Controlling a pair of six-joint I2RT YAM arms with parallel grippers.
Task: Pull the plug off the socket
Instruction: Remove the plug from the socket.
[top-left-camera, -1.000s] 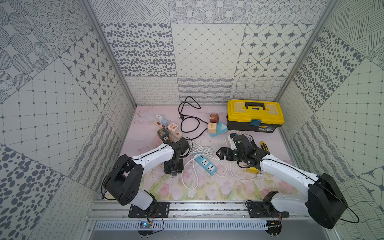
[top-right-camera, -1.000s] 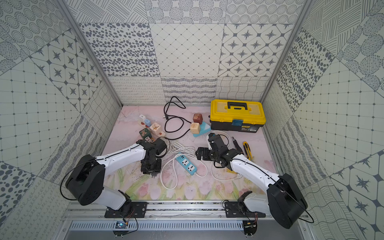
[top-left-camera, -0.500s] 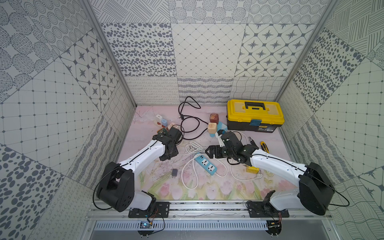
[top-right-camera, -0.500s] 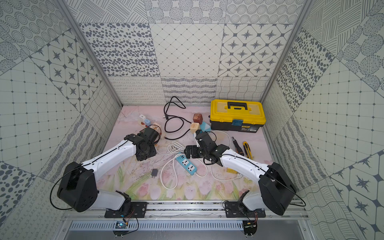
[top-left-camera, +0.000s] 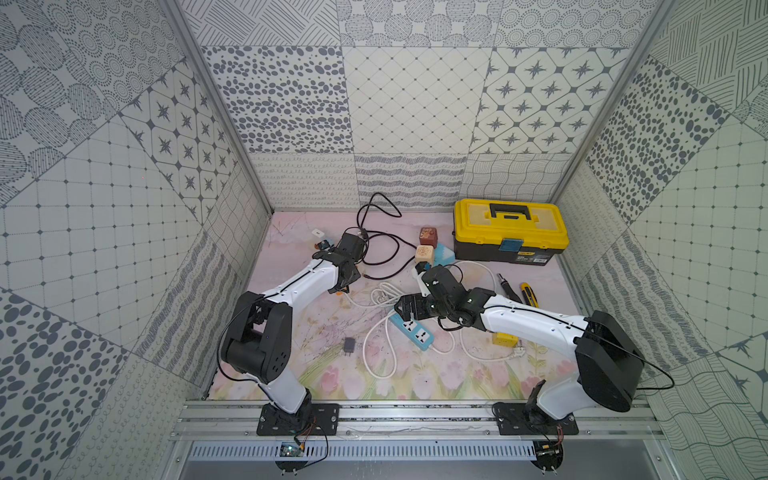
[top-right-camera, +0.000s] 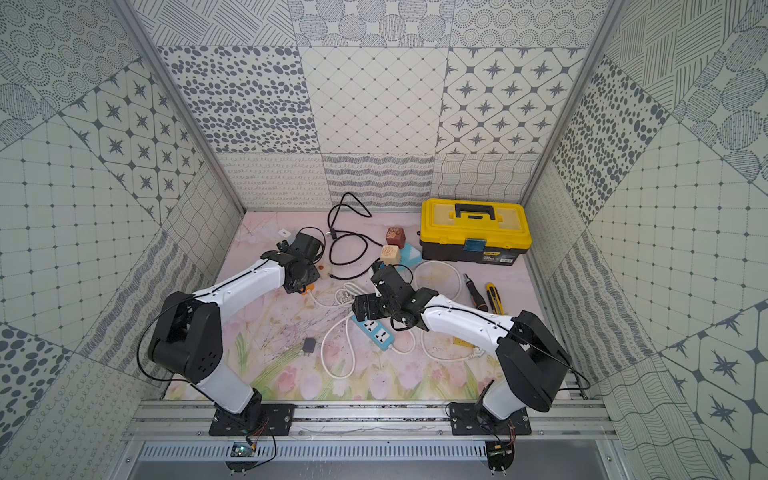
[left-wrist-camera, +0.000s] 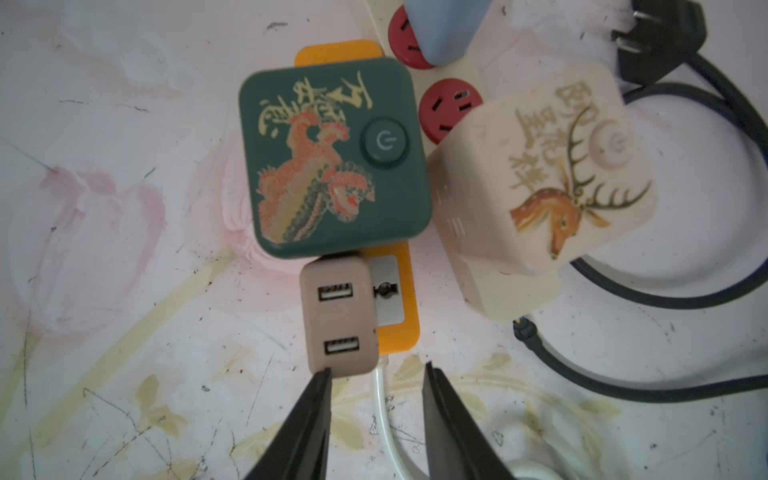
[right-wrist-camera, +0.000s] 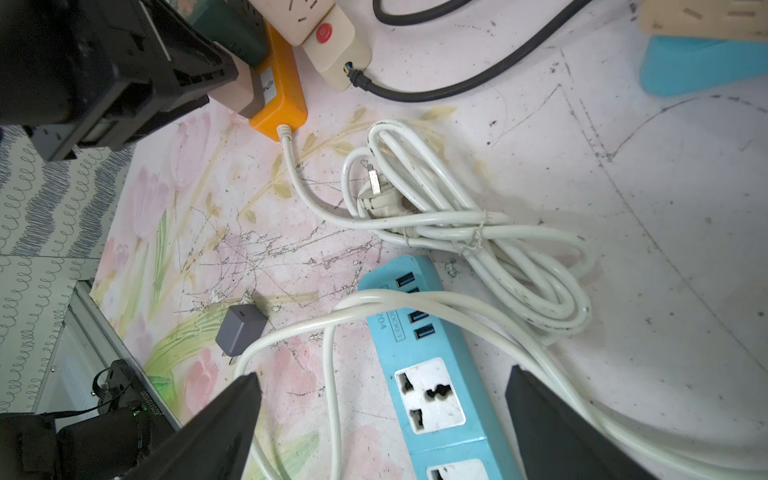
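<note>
**Layout.** The toolbox (top-left-camera: 509, 232) is standing at the back right of the mat (top-left-camera: 291, 237). A screwdriver (top-right-camera: 473, 291) and a knife (top-right-camera: 493, 297) are lying side by side before it. A strip (top-left-camera: 413, 332) is lying mid-mat under a crossing cord (right-wrist-camera: 374, 299). A coil (top-left-camera: 380, 293) is lying just behind the strip, and a charger (top-left-camera: 349, 345) is lying apart to its left. At back left, a USB plug (left-wrist-camera: 338, 320) and a cube (left-wrist-camera: 334, 158) are sitting touching on a second strip (left-wrist-camera: 405, 328). A third strip (left-wrist-camera: 453, 83) is lying alongside.
</note>
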